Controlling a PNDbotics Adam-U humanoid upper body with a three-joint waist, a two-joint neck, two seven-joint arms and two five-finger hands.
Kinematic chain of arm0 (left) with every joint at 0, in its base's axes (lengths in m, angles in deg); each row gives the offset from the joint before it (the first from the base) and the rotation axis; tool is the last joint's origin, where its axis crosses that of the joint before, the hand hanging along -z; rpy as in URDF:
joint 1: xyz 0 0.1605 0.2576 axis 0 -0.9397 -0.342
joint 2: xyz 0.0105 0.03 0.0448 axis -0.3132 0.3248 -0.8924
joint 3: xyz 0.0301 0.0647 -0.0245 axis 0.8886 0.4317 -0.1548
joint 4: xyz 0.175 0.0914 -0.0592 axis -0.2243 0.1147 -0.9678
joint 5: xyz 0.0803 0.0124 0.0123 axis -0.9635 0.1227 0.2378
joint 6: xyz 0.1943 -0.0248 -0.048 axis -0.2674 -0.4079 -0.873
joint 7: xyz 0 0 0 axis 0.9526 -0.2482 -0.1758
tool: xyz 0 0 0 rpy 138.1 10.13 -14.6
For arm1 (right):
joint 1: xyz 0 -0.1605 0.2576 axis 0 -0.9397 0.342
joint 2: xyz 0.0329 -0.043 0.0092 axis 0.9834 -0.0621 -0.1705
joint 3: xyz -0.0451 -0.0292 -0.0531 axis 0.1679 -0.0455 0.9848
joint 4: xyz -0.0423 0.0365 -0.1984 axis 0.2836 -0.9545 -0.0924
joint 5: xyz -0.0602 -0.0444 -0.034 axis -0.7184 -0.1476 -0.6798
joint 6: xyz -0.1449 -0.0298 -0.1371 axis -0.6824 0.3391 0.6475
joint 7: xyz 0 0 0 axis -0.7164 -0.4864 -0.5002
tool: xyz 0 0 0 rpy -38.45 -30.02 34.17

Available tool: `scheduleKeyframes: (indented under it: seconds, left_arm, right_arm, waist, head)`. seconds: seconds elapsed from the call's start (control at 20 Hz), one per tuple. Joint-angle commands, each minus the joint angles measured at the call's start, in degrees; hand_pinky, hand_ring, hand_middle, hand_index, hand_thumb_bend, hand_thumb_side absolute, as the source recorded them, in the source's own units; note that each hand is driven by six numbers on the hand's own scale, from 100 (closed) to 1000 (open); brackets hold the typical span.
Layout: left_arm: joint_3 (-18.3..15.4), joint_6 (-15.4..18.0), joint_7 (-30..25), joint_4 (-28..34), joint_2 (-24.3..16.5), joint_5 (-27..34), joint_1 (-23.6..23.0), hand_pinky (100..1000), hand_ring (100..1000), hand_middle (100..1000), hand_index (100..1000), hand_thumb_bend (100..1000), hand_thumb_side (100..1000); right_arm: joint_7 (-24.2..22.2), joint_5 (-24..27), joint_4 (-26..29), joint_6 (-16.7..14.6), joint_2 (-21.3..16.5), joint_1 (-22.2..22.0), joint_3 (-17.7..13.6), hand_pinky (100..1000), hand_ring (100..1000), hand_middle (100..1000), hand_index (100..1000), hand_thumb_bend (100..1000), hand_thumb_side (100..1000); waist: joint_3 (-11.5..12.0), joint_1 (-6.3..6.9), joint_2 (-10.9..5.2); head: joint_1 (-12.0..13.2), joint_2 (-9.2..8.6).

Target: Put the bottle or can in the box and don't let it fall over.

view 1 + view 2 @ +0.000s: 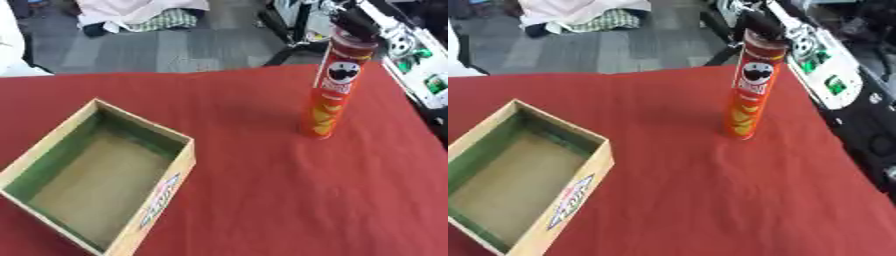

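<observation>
A tall red chips can stands upright on the red tablecloth at the right, leaning slightly. My right hand, dark and blurred, comes in from the upper right and sits over the can's top, its fingers open at the rim and hiding the lid. The open cardboard box, with green inner walls and a brown floor, lies at the left front, well apart from the can, and holds nothing. My left hand shows in no view.
The red table stretches between box and can. My right arm, with white and green parts, runs along the table's right edge. Beyond the far edge are grey floor, cloth bundles and dark equipment.
</observation>
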Motion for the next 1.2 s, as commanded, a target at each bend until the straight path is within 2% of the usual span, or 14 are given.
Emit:
scheduleKeyframes:
  seconds: [0.05,0.35,0.75,1.2]
  left_arm:
    - [-0.3,0.1,-0.2,0.9,-1.2,0.1,0.6,870,813,827,702,551,439]
    - [-0.4,0.0,-0.2,0.9,-1.3,0.1,0.5,871,814,827,703,549,440]
    - [-0.3,0.0,-0.3,0.9,-1.4,0.1,0.7,871,814,827,703,549,440]
    - [-0.4,0.0,-0.4,0.9,-1.4,0.1,0.8,871,815,827,702,548,440]
  right_arm:
    - [-0.2,0.2,0.6,-0.1,-2.0,0.3,-0.7,866,954,917,914,154,993]
    - [0.0,0.8,1.9,-0.1,-2.8,-0.3,-1.6,863,951,917,915,153,992]
    - [1.3,2.2,7.3,1.3,-5.4,-2.6,-3.7,863,950,916,916,148,979]
    - [0.5,3.8,12.5,2.3,-6.7,-5.1,-3.5,866,949,915,918,144,996]
  waist:
    - [-0.1,0.05,-0.57]
    - [-0.1,0.1,-0.59]
    - [-0.2,-0.08,-0.47]
    - [-0.2,-0.24,-0.37]
  head:
    - [0.1,-0.61]
    - [0.3,-0.61]
    - [0.5,-0.38]
    - [0.5,-0.55]
